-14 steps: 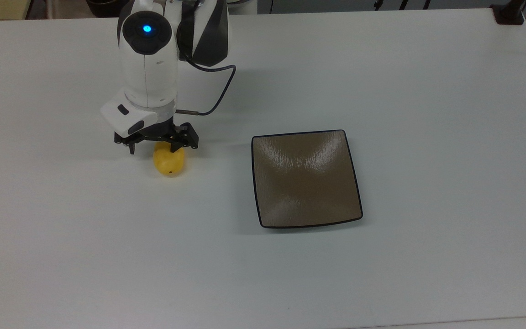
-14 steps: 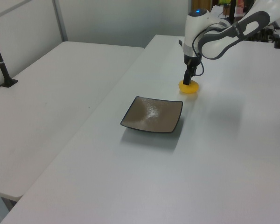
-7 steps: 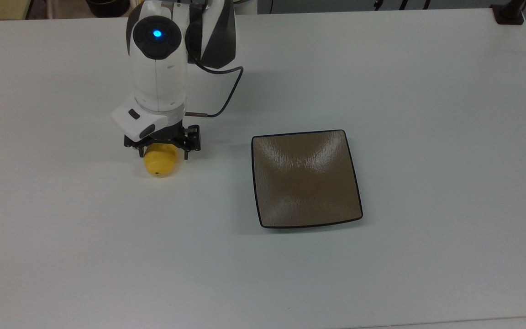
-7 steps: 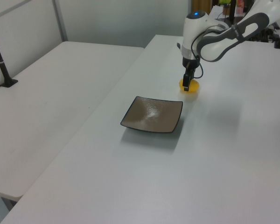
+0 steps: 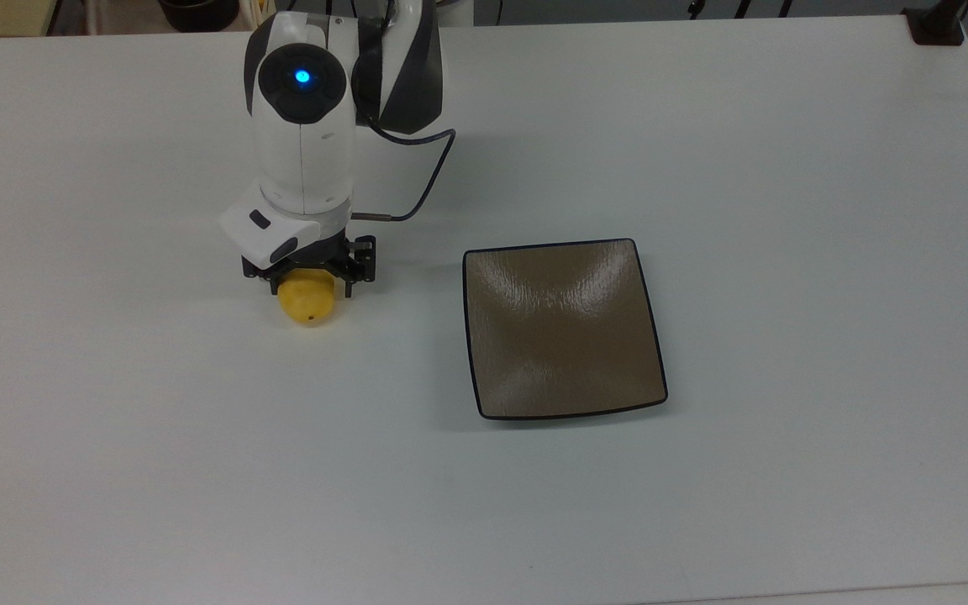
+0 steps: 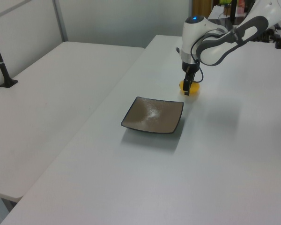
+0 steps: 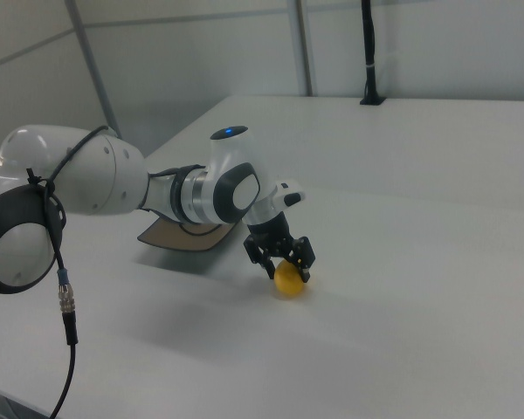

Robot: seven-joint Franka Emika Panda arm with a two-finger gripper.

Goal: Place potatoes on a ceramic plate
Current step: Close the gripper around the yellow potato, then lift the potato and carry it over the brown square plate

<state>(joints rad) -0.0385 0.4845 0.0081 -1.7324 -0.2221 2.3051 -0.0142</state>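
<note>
The yellow potato [image 5: 307,307] is at the top view's left on the white table, well apart from the square brown ceramic plate [image 5: 564,328], which has nothing on it. My gripper [image 5: 310,284] points straight down over the potato, with a finger on each side, not yet gripping it. The black gripper hides part of the potato's top. In the left view the potato [image 6: 193,86] is behind the plate [image 6: 153,115], under the gripper [image 6: 188,89]. In the right view the potato [image 7: 288,281] rests on the table between the fingers [image 7: 286,269], in front of the plate [image 7: 188,236].
A black cable [image 5: 421,181] loops off the wrist toward the plate. A black post [image 5: 938,25] stands at the table's far corner on the top view's right. A second white table [image 6: 51,93] adjoins at the left view's left, with a black post [image 6: 0,61] on it.
The fingers have narrowed slightly but are still wide apart. The wrist shifted toward the top view's right, and the potato moved slightly with it.
</note>
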